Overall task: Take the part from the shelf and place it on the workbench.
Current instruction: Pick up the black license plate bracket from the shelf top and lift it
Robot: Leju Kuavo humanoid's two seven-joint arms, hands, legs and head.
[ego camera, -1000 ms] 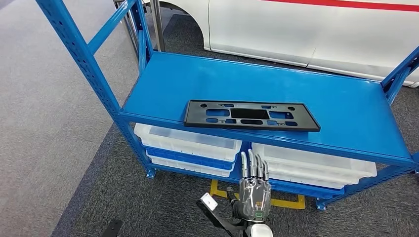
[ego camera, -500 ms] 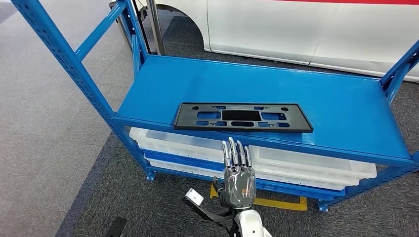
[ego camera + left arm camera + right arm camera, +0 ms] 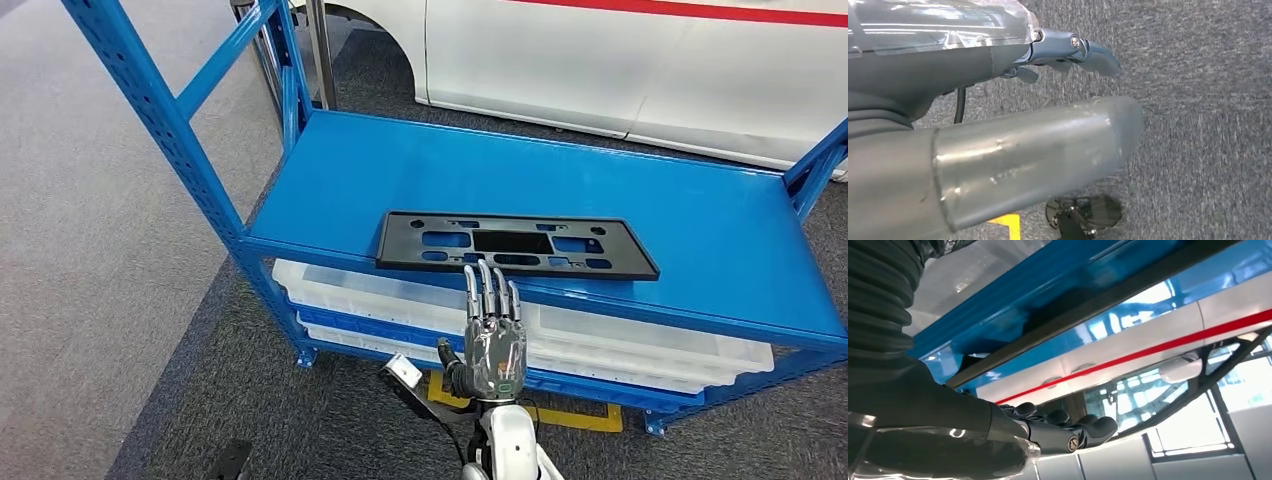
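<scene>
I am reaching my right hand (image 3: 493, 340), fingers straight and holding nothing, up toward the flat black slotted plastic part (image 3: 516, 246) lying at the blue metal shelf's (image 3: 700, 215) front edge, and next I judge I must slide under its overhang and grip.

Before me stands a blue steel shelf rack (image 3: 690, 215) with perforated uprights, set on grey carpet (image 3: 250, 400). On its upper deck lies one black plastic panel (image 3: 515, 245), flat, with rectangular cutouts, its long side along the front edge and its front edge at the lip. On the lower level sit white plastic bins (image 3: 380, 295), stacked side by side. A yellow floor marking (image 3: 560, 410) shows beneath the rack.
</scene>
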